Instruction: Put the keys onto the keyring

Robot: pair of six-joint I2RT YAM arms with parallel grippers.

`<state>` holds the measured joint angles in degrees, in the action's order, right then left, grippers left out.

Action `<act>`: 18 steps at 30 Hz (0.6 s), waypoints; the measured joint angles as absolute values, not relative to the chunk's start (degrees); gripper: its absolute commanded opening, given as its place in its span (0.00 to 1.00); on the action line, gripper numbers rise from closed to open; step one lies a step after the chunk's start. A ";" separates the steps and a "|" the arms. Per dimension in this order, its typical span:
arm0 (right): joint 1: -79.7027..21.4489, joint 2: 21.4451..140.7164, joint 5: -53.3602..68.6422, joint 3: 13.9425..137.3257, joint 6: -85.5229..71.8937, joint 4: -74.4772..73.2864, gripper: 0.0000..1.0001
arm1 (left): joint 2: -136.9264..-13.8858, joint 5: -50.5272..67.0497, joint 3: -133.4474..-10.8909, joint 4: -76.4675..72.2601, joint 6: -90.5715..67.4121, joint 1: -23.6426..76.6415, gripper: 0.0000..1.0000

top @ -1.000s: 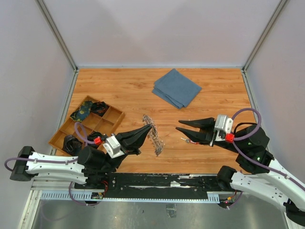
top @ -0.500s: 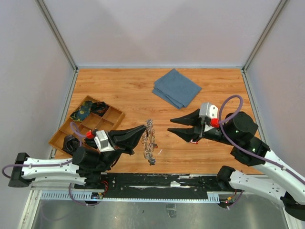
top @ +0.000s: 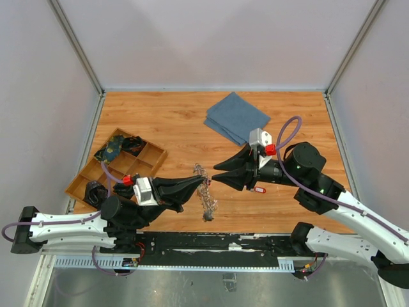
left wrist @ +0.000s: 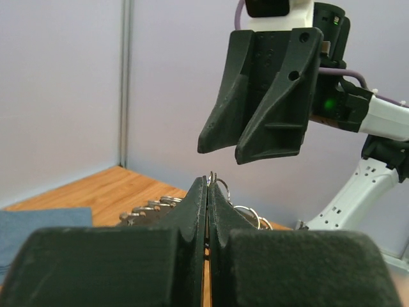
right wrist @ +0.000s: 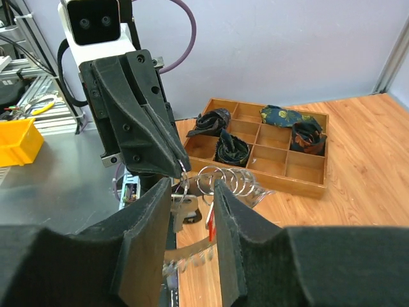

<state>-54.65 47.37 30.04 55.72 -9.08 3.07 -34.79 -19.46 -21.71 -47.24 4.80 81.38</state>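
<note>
A wooden table point(top: 160, 121) is shown, with a compartmented wooden tray point(top: 139, 167) at its left side. Dark rolled items point(right wrist: 231, 148) are seen in some of its compartments. A folded blue cloth point(top: 238, 118) is laid toward the far edge, right of centre.

The 2 grippers are positioned almost tip to tip above the near middle of the table. The left gripper point(top: 202, 181) is seen with its jaws pressed together on a thin wire loop of the keyring point(top: 206, 197). The keyring hangs from those tips between the 2 grippers, its jagged chain-like length trailing toward the near edge. The right gripper point(top: 215, 173) is held just beside it, jaws partly spread, with nothing seen pinched.

Through that gap, in the right wrist view, a silvery key point(right wrist: 182, 211) and a red tag point(right wrist: 209, 220) are seen hanging by the ring. In the overhead view a red-tagged key point(top: 259, 189) is seen under the right gripper. Whether it lies on the table cannot be told.
</note>
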 measured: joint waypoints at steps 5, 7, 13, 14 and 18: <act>-54.65 47.86 31.97 55.61 -9.91 4.01 0.32 | -34.79 -17.41 -21.71 -46.61 4.45 81.38 0.00; -54.65 47.86 32.56 55.53 -10.22 4.51 0.31 | -34.89 -16.64 -21.71 -46.48 4.43 81.38 0.01; -54.65 48.01 34.76 54.59 -10.74 5.02 0.28 | -35.53 -15.27 -21.74 -46.11 4.14 81.38 0.01; -54.65 48.05 35.14 54.35 -10.76 5.10 0.28 | -35.57 -15.18 -21.74 -46.11 4.10 81.38 0.00; -54.65 48.07 36.51 53.19 -10.83 5.39 0.25 | -35.59 -15.00 -21.82 -46.09 4.03 81.38 0.01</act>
<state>-54.65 48.07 36.51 53.19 -10.83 5.39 -35.59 -15.00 -21.82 -46.09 4.03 81.38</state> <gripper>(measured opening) 0.264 0.011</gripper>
